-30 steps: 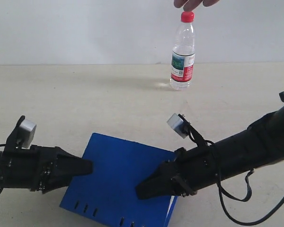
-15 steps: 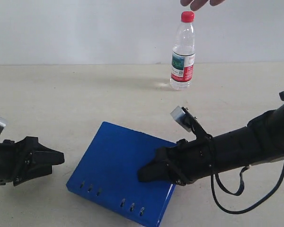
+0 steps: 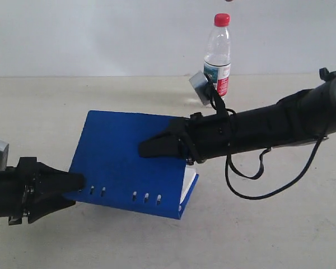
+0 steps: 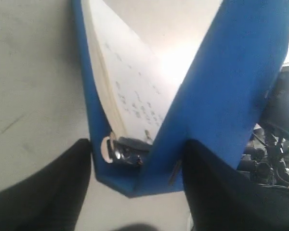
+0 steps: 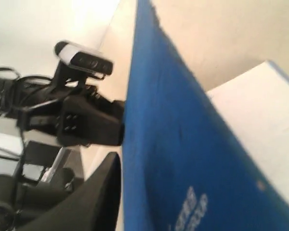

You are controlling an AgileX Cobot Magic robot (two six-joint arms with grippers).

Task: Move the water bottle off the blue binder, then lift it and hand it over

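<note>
The blue binder (image 3: 123, 151) hangs tilted above the table, its covers spread in a V with white pages (image 4: 135, 82) showing. My right gripper (image 3: 148, 147) is shut on its upper cover (image 5: 183, 159); one black finger (image 5: 98, 192) shows beside the cover and the other is hidden behind it. My left gripper (image 3: 78, 182) is at the spine's low left corner, its two fingers part open on either side of the spine (image 4: 135, 178). The water bottle (image 3: 218, 50), clear with a red cap, stands upright on the table at the back, apart from the binder and partly behind the right wrist camera.
The beige table (image 3: 280, 224) runs back to a white wall. The right arm (image 3: 280, 126) with a hanging black cable (image 3: 252, 188) stretches in from the right. The left arm's camera (image 5: 84, 57) shows past the binder's edge.
The binder went from lying flat to raised and tilted, carried up and back by the right gripper. The left gripper pulled back left, then returned to the spine corner. The hand above the bottle withdrew.
</note>
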